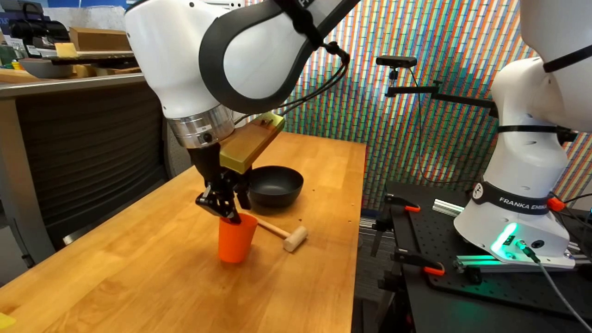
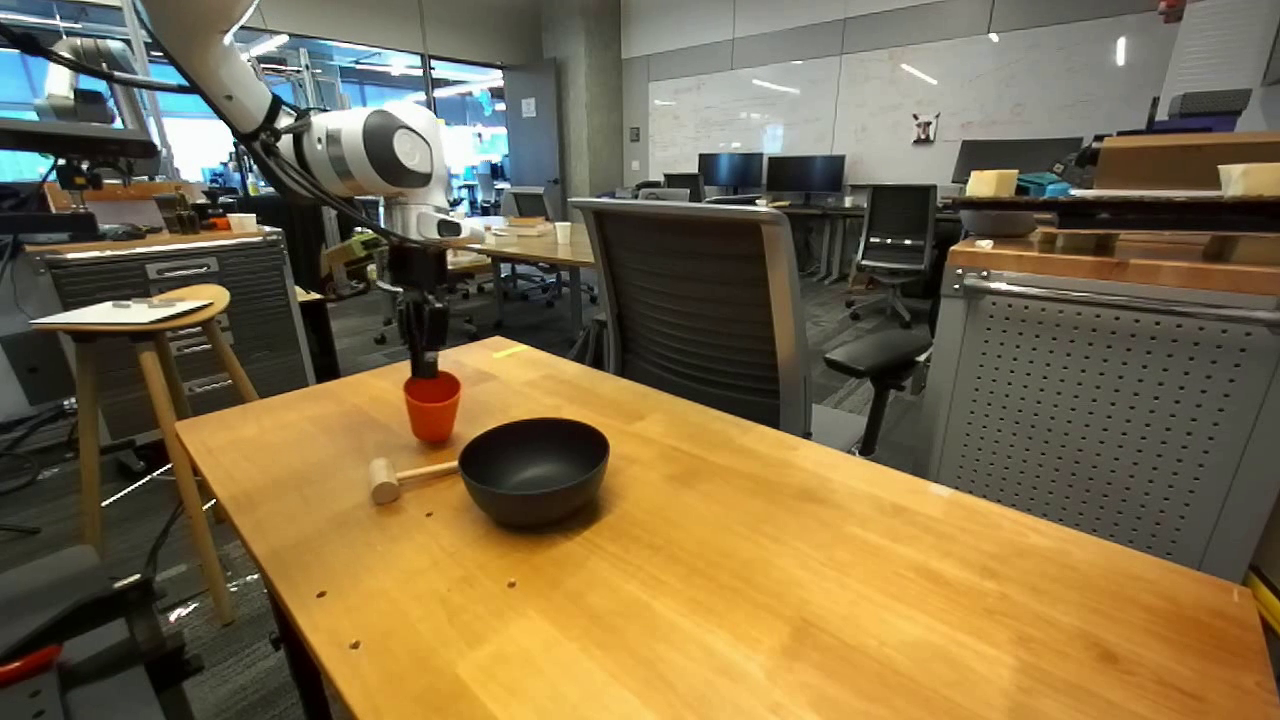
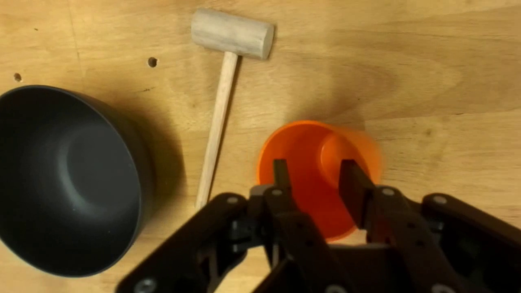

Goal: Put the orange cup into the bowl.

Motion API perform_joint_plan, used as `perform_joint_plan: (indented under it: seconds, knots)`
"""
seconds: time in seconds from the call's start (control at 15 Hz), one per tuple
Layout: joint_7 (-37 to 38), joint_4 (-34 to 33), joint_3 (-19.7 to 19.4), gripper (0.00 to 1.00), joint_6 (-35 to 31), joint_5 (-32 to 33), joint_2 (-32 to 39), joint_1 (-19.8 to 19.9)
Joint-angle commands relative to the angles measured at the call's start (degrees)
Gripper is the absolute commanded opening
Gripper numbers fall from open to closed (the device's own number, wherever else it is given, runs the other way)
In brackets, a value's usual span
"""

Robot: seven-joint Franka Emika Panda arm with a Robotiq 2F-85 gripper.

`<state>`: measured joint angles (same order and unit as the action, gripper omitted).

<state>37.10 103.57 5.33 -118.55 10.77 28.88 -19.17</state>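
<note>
The orange cup stands upright on the table, in both exterior views (image 1: 235,243) (image 2: 432,412) and in the wrist view (image 3: 303,142). My gripper (image 3: 315,162) is over the cup's mouth, with a gap between its fingers through which the cup's inside shows. In both exterior views the gripper (image 1: 239,213) (image 2: 424,372) points down, with its fingertips at or just inside the cup's rim; I cannot tell whether they touch it. The black bowl (image 1: 277,203) (image 2: 530,505) (image 3: 97,171) stands empty beside the cup, partly hidden by the gripper in an exterior view.
A small wooden mallet (image 1: 296,238) (image 2: 383,482) (image 3: 232,34) lies between cup and bowl, its handle end near the bowl. The wooden table (image 2: 800,600) has an office chair (image 2: 700,310) along one side. The robot base (image 1: 513,231) stands across a gap from the table.
</note>
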Motion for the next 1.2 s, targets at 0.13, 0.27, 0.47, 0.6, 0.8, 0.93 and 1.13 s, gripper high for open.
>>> perform_joint_plan:
  seconds: [0.13,0.27,0.47,0.6,0.8,0.93,1.13]
  knots:
    - [-1.81,-0.60,1.00,0.88,0.86,-1.40,-2.02,-0.68]
    - [-2.46,-0.37,1.26,1.00,0.94,-1.90,-2.05,-0.32]
    - [-5.05,0.50,1.59,1.00,-0.30,-5.32,-1.85,1.18]
    - [-6.36,0.97,1.47,1.00,-0.80,-7.84,-1.95,2.12]
    - [-8.15,1.70,1.04,1.00,-1.08,-11.77,-1.73,3.92]
    - [-9.31,2.06,0.66,1.00,-0.90,-13.64,-1.03,4.93]
    - [-10.26,2.46,0.37,1.00,-0.42,-14.98,0.43,5.71]
